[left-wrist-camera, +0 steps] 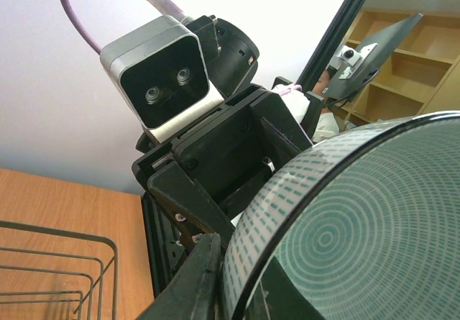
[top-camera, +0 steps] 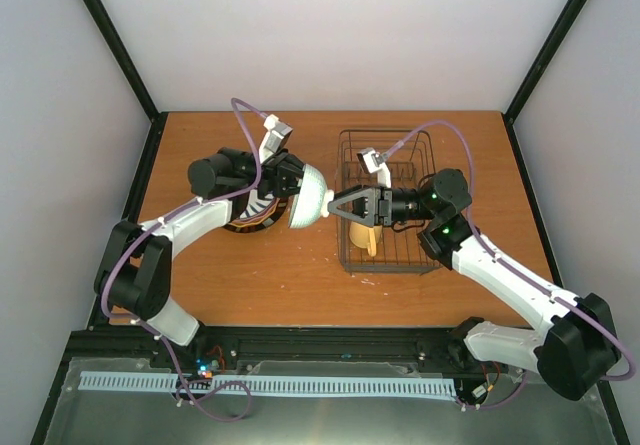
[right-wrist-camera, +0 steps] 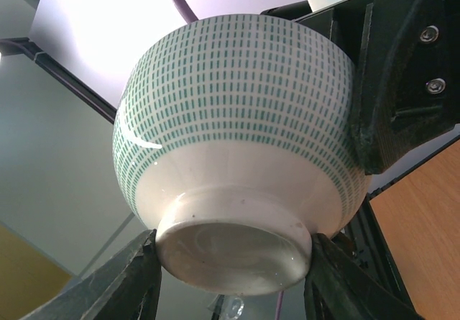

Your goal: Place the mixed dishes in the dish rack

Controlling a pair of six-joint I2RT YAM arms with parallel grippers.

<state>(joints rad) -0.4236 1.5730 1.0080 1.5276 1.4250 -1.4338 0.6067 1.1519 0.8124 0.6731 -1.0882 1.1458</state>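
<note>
The pale green bowl (top-camera: 308, 197) hangs on its side between both grippers, above the table just left of the dish rack (top-camera: 425, 170). My left gripper (top-camera: 292, 183) is shut on its rim, one finger (left-wrist-camera: 190, 277) outside and one inside. In the right wrist view my right gripper (right-wrist-camera: 233, 262) has a finger pressed to each side of the bowl's (right-wrist-camera: 237, 104) foot ring. The pale yellow mug (top-camera: 370, 239) lies in the rack's near end. The black-striped white plate (top-camera: 262, 208) sits on the orange dotted plate (top-camera: 248, 227) under my left arm. The pink plate is hidden.
The rack's wire corner (left-wrist-camera: 72, 262) shows low in the left wrist view. The right wrist camera and its cable hang over the rack. Black frame posts stand at the table's far corners.
</note>
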